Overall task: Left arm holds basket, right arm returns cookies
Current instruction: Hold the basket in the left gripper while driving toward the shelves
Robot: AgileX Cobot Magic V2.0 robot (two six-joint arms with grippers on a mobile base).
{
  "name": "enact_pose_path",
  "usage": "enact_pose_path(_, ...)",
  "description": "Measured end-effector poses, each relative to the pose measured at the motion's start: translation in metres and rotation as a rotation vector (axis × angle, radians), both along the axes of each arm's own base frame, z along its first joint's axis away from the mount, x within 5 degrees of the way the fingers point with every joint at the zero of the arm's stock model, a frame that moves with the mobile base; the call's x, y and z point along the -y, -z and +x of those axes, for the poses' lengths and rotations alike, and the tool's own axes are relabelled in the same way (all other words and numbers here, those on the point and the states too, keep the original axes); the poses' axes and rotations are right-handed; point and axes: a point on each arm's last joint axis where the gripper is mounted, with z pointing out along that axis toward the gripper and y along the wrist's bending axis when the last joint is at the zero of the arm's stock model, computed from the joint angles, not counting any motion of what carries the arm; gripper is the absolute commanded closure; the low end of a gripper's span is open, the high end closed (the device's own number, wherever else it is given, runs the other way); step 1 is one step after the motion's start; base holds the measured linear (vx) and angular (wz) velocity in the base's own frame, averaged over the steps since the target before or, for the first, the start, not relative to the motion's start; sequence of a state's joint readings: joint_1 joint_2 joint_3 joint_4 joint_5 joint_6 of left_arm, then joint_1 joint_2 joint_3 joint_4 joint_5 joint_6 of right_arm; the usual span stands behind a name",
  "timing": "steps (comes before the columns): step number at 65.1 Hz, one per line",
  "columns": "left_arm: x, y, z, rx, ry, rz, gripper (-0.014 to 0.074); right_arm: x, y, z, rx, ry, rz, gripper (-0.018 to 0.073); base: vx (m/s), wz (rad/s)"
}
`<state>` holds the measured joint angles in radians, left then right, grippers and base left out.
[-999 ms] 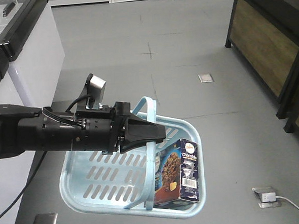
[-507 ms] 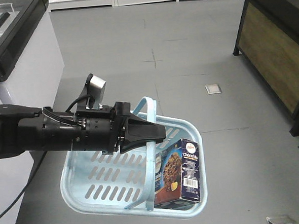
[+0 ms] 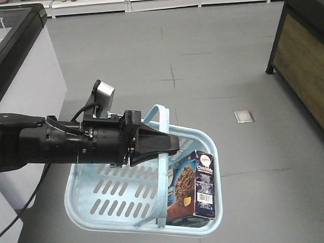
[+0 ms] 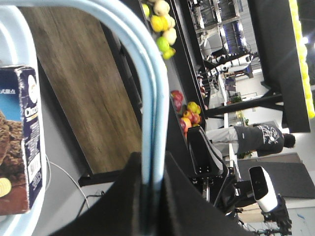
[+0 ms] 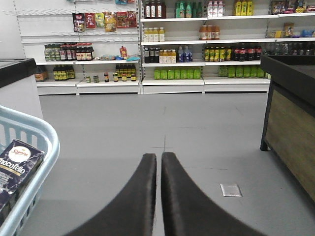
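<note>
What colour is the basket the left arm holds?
Light blue; the basket shows best in the front-facing view.

The basket point(image 3: 88, 181) is pale blue, the cookies carton point(image 3: 196, 185) navy.

We see the grey floor point(image 3: 202, 53) spreading below and ahead of the left claw point(image 3: 173, 144). A small square metal plate point(image 3: 243, 116) lies set in it, right of that claw and well apart. Farther right, a wood-sided stand point(image 3: 307, 74) rests on it. The basket point(image 3: 81, 187), hanging from the claw, carries the cookies point(image 3: 196, 188) upright.
</note>
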<state>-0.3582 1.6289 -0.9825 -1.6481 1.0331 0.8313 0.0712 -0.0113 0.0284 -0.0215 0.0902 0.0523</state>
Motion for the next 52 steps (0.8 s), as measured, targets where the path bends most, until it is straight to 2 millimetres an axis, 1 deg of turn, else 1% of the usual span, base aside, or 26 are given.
enact_pose_path(21, 0.0, 0.0001, 0.0001, 0.0, -0.001, 0.001, 0.0602, 0.0, 0.0, 0.0, 0.0, 0.0, 0.0, 0.057, 0.46, 0.04)
enact_pose_path(52, 0.0, 0.0, 0.0, 0.0, 0.0, 0.0, 0.0602, 0.0, 0.0, 0.0, 0.0, 0.0, 0.0, 0.057, 0.48, -0.04)
